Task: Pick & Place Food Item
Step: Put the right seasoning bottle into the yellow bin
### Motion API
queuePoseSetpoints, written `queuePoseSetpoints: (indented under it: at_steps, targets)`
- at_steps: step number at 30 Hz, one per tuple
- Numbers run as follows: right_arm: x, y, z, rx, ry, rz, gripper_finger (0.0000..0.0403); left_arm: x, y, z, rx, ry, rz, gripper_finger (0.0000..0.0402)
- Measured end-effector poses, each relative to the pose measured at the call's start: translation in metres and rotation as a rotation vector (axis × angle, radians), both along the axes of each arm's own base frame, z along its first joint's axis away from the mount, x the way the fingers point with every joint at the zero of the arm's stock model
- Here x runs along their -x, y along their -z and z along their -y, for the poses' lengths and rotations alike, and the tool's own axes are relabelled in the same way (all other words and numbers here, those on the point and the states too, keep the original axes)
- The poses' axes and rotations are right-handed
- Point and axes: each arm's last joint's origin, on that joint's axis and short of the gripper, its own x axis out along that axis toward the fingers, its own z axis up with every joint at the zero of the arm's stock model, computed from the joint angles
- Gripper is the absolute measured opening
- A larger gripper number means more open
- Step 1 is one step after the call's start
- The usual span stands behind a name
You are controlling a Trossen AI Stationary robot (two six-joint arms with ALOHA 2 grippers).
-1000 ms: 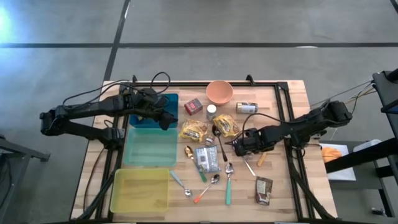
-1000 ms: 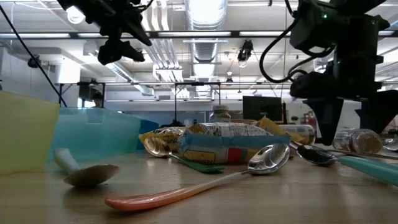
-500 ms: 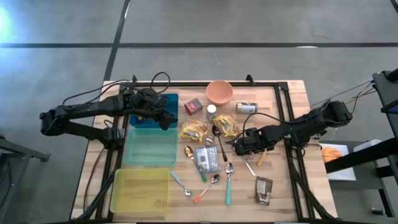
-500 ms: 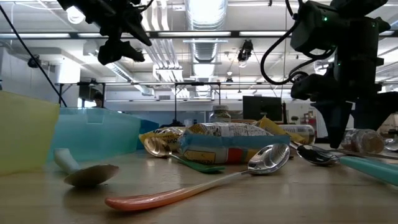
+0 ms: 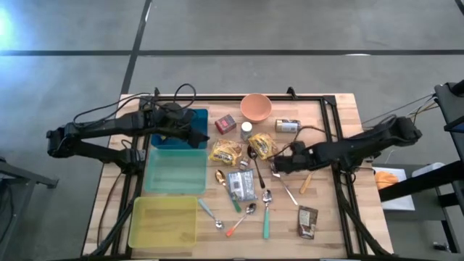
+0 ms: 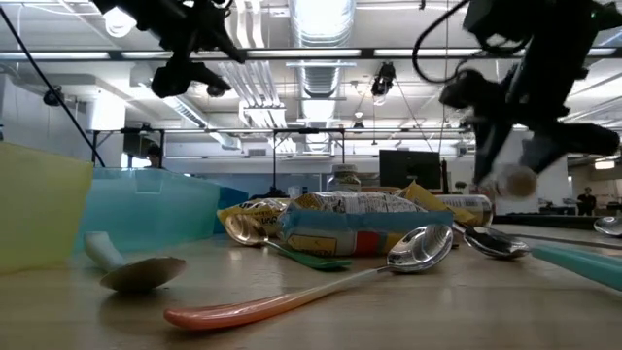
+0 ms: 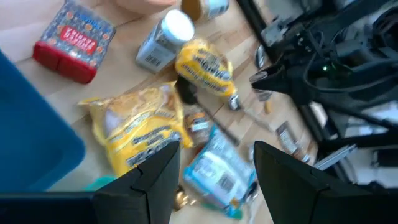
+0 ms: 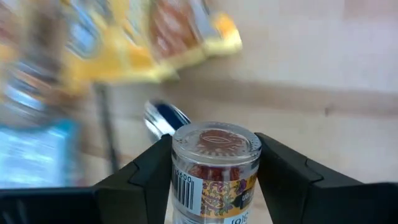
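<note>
Spice jar (image 8: 214, 168), rigid, probably light and smooth-sided, is clamped at mid-body in the right end effector (image 5: 279, 165), lifted off the desk (image 5: 341, 116) right of centre; left end effector (image 5: 194, 138), half-open, holds nothing.

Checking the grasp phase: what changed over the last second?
The right gripper closed on a small clear spice jar with red contents lying on the wooden table and lifted it; in the low view the jar now hangs clear of the surface, with the arm raised and swung. The left gripper stayed over the dark blue bin, and the snack bags and spoons did not move.
</note>
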Motion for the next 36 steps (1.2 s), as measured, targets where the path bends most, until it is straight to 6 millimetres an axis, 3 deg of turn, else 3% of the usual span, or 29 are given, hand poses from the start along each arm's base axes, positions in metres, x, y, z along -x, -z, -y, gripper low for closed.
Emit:
queuePoseSetpoints:
  at_steps: [7,14,21,26,31,36]
  targets:
    - [0.01,-0.04,0.011,0.202,0.199,0.344,0.0187,-0.014,-0.018,0.008,-0.125,-0.132,0.197,0.0211]
    - [0.002,-0.066,0.026,0.342,0.451,0.651,0.0187,-0.031,-0.018,0.022,-0.527,-0.189,0.178,0.0211]
    - [-0.022,-0.086,0.041,0.337,0.466,0.881,0.0187,-0.064,-0.001,0.031,-0.81,-0.062,0.111,0.0211]
    - [-0.035,-0.088,0.047,0.291,0.461,0.972,0.0187,-0.082,0.001,0.041,-1.007,0.04,0.136,0.0211]
    - [-0.047,-0.088,0.048,0.266,0.476,1.004,0.0187,-0.09,-0.005,0.053,-1.241,0.121,0.175,0.0211]
    - [-0.063,-0.097,0.048,0.249,0.466,1.071,0.0187,-0.097,-0.004,0.056,-1.298,0.146,0.169,0.0211]
